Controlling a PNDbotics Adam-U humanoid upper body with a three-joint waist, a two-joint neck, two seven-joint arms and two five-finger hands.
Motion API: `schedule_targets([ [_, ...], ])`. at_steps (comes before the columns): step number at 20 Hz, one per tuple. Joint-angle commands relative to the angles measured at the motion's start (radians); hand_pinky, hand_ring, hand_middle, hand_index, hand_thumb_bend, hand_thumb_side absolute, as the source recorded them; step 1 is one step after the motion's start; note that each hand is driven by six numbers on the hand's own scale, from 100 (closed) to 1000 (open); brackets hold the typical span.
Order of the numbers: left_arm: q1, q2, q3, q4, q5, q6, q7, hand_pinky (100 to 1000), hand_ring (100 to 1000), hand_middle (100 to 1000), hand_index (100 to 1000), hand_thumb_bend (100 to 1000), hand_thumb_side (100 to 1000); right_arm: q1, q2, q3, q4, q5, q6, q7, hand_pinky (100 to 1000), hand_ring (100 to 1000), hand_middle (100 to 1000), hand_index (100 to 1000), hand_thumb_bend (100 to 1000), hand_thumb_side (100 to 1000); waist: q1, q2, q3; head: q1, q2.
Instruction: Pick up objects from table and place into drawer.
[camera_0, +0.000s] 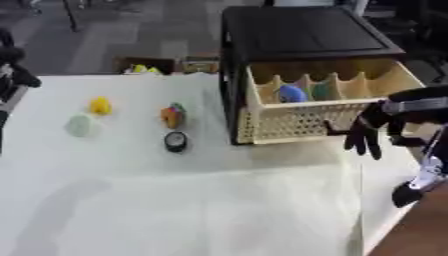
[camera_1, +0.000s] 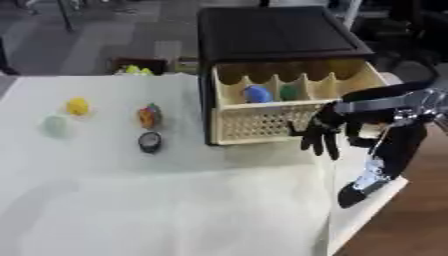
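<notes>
White cloth (camera_0: 201, 210) fills the bottom of the left eye view. On it at middle left sit a black round thing (camera_0: 176, 141), an orange toy (camera_0: 172, 116), a yellow toy (camera_0: 101, 105) and a pale green ball (camera_0: 80, 125).

Right eye view: the right hand (camera_1: 324, 135) hangs at middle right, fingers straight and pointing down, holding nothing, by the open drawer (camera_1: 262, 122). Blue (camera_1: 257, 93) and green (camera_1: 288, 92) toys lie inside. No writing can be read.

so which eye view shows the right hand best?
The right eye view: the right hand sits well inside the picture, fingers hanging down relaxed in front of the drawer, with the forearm in view behind it. The left eye view shows the same hand nearer the right edge, its forearm cut off there.
</notes>
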Motion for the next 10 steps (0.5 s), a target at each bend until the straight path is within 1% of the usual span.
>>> schedule_targets([
  [1, -0.007, 0.007, 0.004, -0.018, -0.005, 0.001, 0.003, 593, 726, 617, 726, 100, 977, -0.005, -0.038, -0.016, -0.016, -0.031, 0.017, -0.004, 206, 592, 616, 767, 679, 430, 0.000, -0.013, -0.002, 0.003, -0.006],
  [6, -0.004, 0.005, 0.005, -0.018, -0.011, 0.003, 0.002, 593, 725, 617, 725, 100, 982, 0.009, -0.040, 0.001, -0.017, -0.044, 0.041, 0.000, 245, 606, 649, 779, 658, 402, 0.001, -0.009, -0.001, 0.002, -0.005],
  [10, -0.003, 0.002, 0.005, -0.018, -0.015, 0.004, 0.000, 592, 725, 617, 724, 100, 985, 0.012, -0.035, 0.025, 0.001, -0.037, 0.070, 0.000, 292, 625, 682, 788, 649, 345, 0.002, -0.006, 0.003, 0.001, -0.006],
])
